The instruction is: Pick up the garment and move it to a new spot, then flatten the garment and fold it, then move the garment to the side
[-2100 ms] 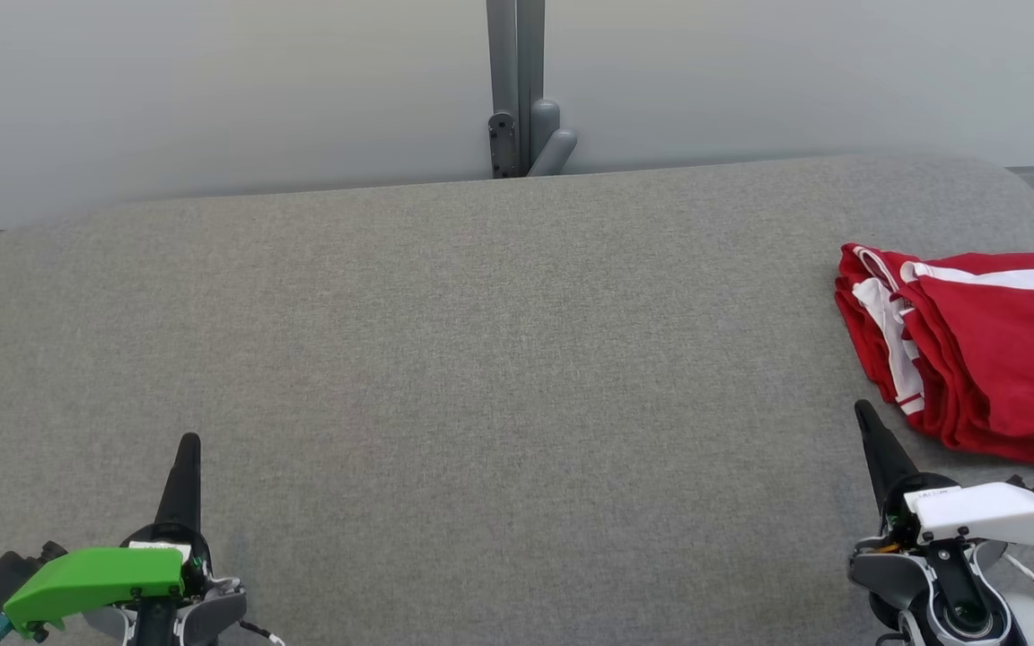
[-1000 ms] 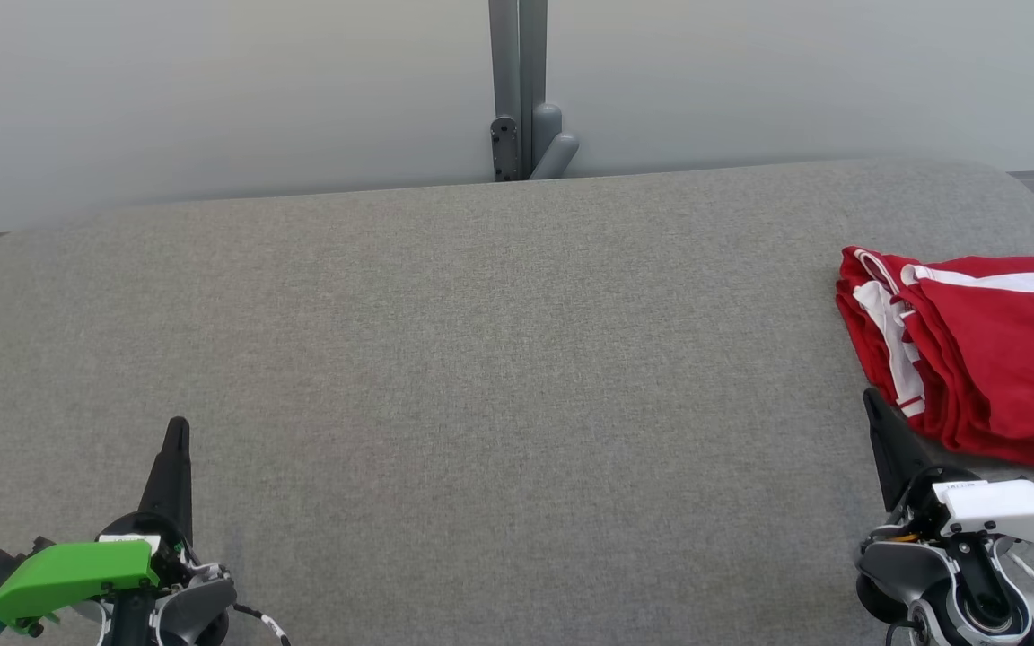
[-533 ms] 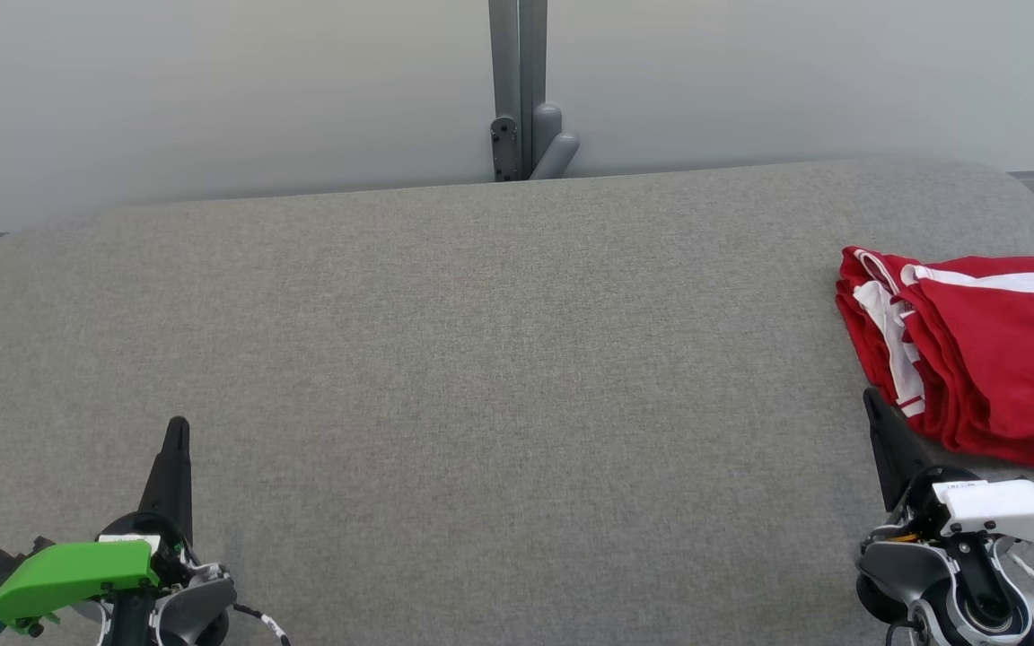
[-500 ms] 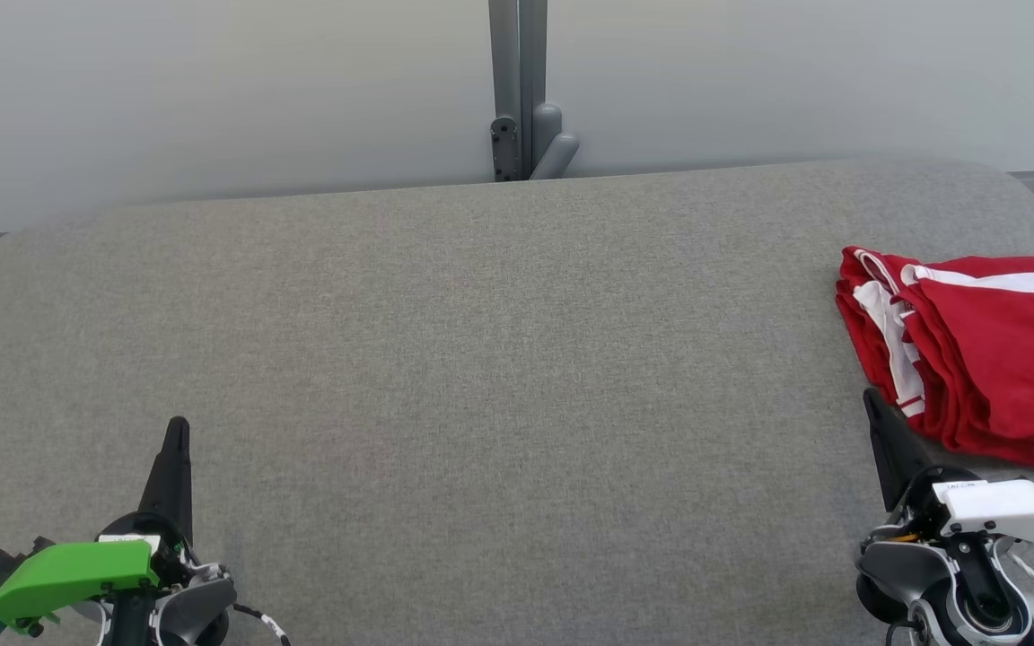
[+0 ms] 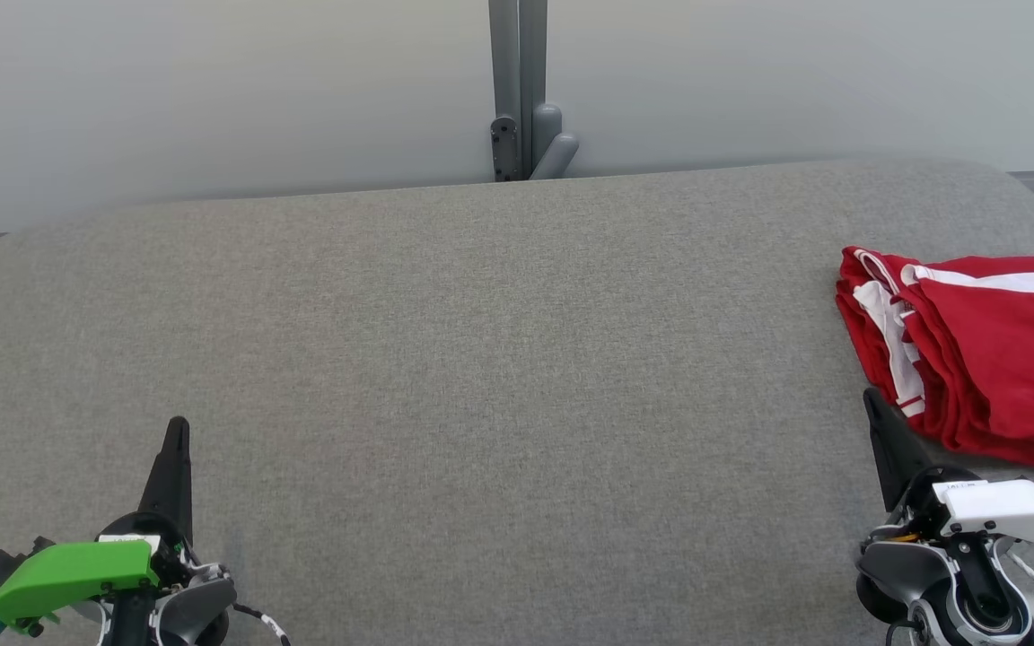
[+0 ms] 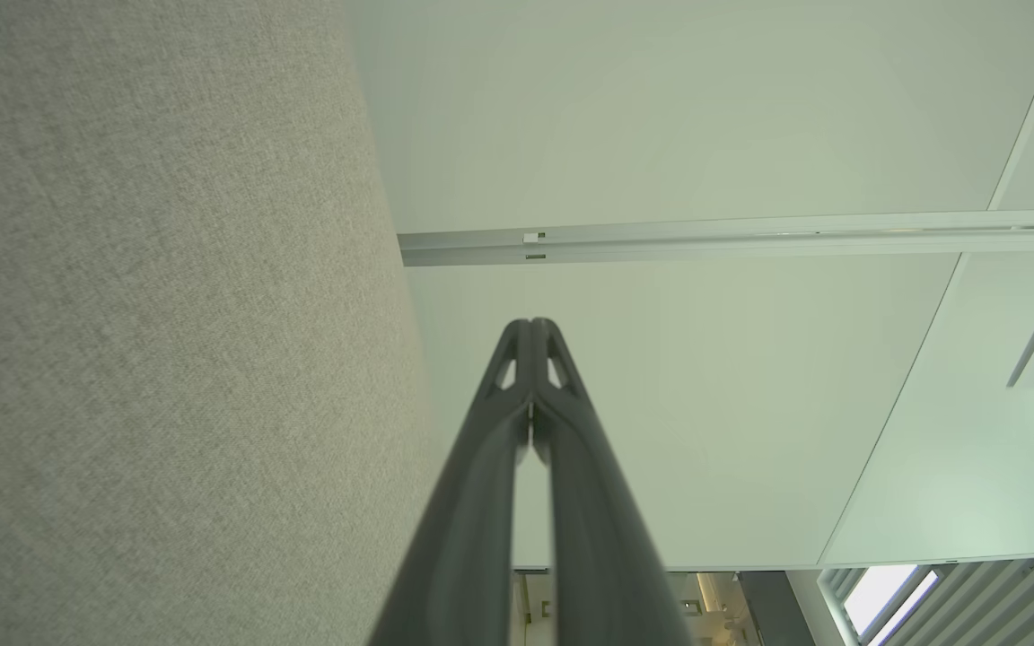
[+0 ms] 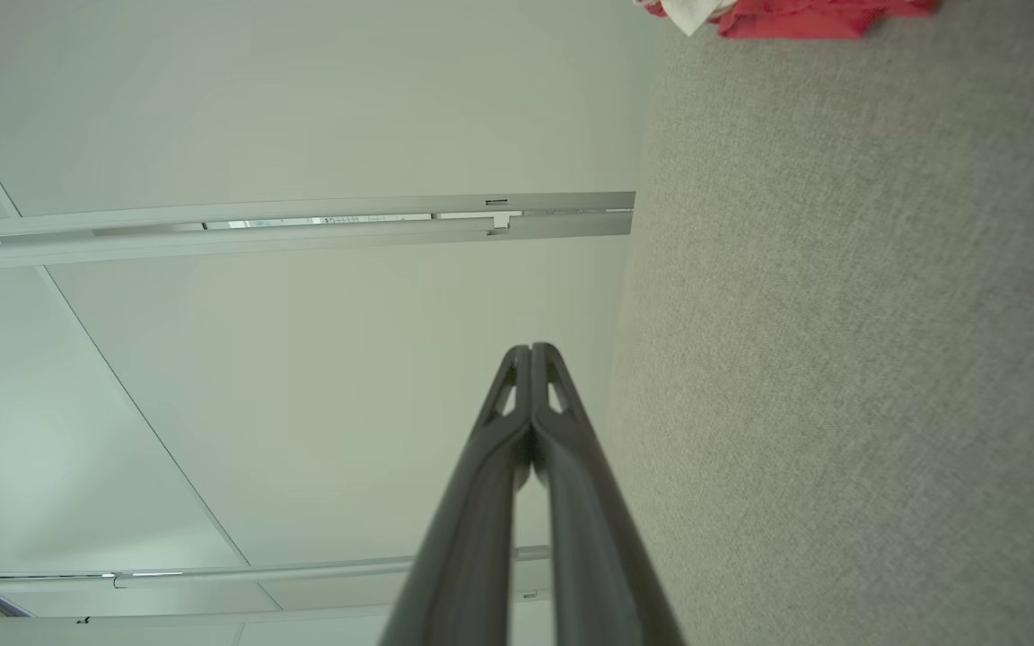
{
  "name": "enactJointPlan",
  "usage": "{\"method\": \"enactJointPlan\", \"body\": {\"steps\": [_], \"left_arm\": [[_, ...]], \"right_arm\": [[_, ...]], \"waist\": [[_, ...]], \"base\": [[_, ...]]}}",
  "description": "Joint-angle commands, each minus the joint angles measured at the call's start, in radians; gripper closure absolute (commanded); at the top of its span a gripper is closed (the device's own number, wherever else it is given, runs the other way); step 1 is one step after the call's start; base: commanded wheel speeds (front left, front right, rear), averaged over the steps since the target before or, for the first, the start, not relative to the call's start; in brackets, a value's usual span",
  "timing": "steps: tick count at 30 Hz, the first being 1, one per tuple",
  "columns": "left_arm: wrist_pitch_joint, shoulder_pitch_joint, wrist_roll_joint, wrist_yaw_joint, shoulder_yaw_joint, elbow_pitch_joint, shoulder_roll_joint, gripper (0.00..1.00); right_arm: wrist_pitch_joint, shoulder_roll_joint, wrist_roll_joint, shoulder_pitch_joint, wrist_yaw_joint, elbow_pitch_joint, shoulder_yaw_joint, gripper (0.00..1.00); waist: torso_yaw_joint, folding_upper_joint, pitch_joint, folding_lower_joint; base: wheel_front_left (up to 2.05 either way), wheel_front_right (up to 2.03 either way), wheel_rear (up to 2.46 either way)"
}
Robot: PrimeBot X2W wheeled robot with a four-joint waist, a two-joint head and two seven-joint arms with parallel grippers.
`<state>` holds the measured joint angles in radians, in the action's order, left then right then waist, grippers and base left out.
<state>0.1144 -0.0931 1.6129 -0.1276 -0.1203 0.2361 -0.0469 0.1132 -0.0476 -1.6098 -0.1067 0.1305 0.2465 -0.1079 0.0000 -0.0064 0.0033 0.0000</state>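
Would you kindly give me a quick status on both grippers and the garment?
Left gripper shut, empty. Right gripper shut, empty, close to the garment. Garment folded at the table's right side. Nothing between them.

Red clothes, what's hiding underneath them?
The folded red garment lies on the grey fabric surface. Its own layers cover the spot straight beneath it, so anything hiding there cannot be seen.

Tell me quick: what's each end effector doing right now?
Left end effector: closed, holding nothing.
Right end effector: closed, holding nothing; the red garment lies free beside it.
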Motion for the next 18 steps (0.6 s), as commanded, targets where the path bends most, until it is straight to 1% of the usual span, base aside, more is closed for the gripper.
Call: {"method": "enactJointPlan", "body": {"steps": [1,18], "left_arm": [[0.004,-0.013,0.001,-0.006,0.0,-0.001,-0.006,1.0],[0.004,-0.013,0.001,-0.006,0.0,-0.001,-0.006,1.0]], "right_arm": [[0.003,-0.005,-0.007,-0.003,0.0,-0.006,-0.002,1.0],[0.003,-0.005,-0.007,-0.003,0.0,-0.006,-0.001,1.0]], "waist": [[0.0,0.0064,0.0,0.0],[0.0,0.0064,0.0,0.0]], "base": [[0.0,0.0,0.0],[0.0,0.0,0.0]]}}
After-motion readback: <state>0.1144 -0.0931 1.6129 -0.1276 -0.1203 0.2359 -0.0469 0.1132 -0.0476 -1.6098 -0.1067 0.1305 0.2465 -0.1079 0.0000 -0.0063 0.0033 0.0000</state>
